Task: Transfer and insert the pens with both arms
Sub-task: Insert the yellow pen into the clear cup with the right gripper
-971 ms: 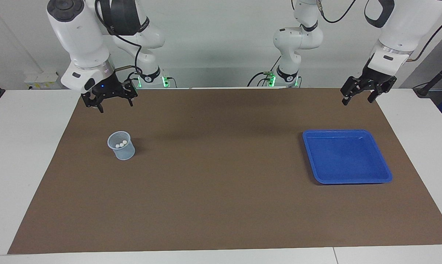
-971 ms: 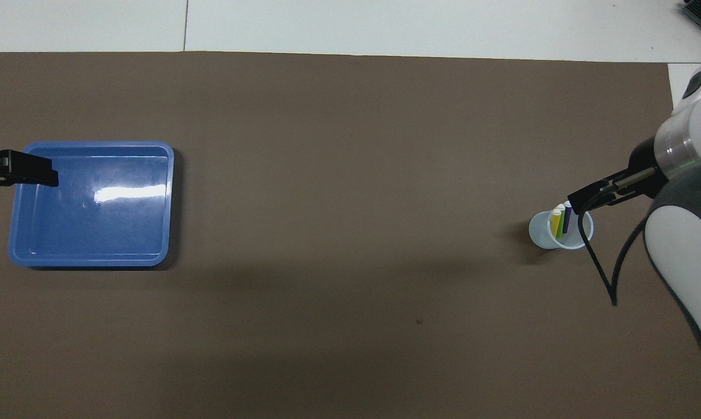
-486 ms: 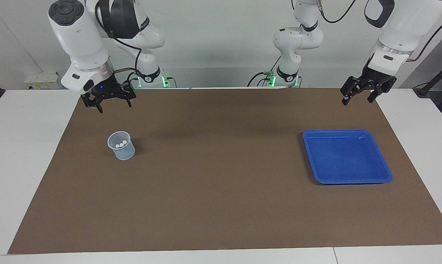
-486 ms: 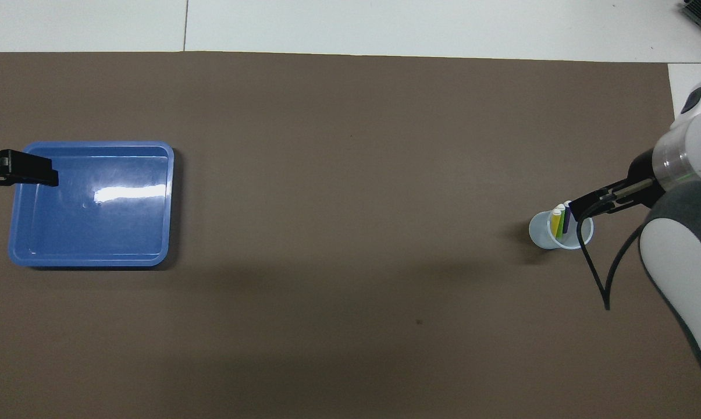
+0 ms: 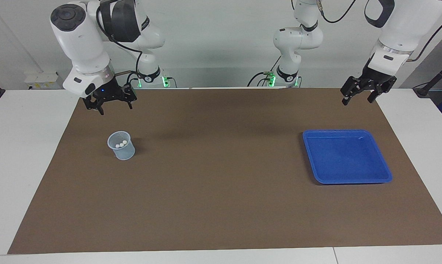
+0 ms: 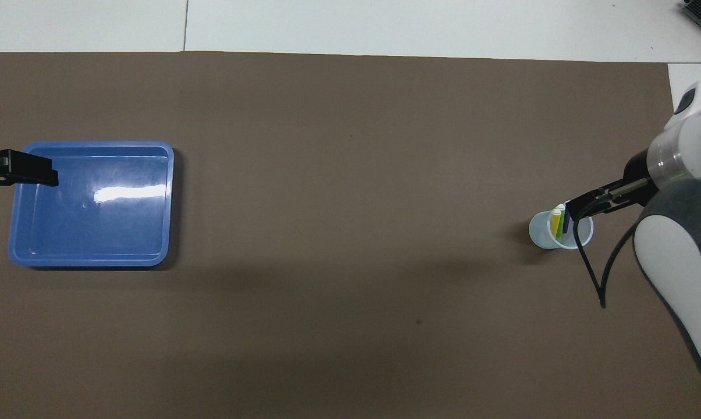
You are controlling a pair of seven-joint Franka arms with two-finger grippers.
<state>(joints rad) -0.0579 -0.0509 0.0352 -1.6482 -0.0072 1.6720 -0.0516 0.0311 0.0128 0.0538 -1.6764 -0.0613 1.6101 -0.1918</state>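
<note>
My right gripper (image 5: 110, 106) hangs in the air over the brown mat (image 5: 221, 205), on the side of the cup (image 5: 121, 145) toward the mat's middle. Its jaws stand wide, pointing down, and they hold nothing. In the overhead view its black fingers (image 6: 583, 205) overlap the cup's rim, but the facing view shows the gripper raised well clear of the cup, touching nothing.

The cup is a pale, see-through plastic one. It stands upright on the mat toward my right arm's end of the tabletop (image 5: 22, 154). The three pens (image 6: 560, 222) stand in it close together, leaning a little, with their whitish cap ends up. From above I can make out the yellow pen (image 6: 555, 223), the green pen (image 6: 560, 227) beside it, and the purple pen (image 6: 566, 221), which is partly covered by my fingers. From across the tabletop only the three pale caps show inside the rim.

My left gripper (image 5: 359, 96) waits in the air at my left arm's end, over the blue tray. Its jaws are also wide and hold nothing. In the overhead view its tip shows over one corner of the blue tray (image 5: 386, 176), yet the facing view puts it high above. The tray lies flat on the mat, well apart from the cup, with nothing in it.
</note>
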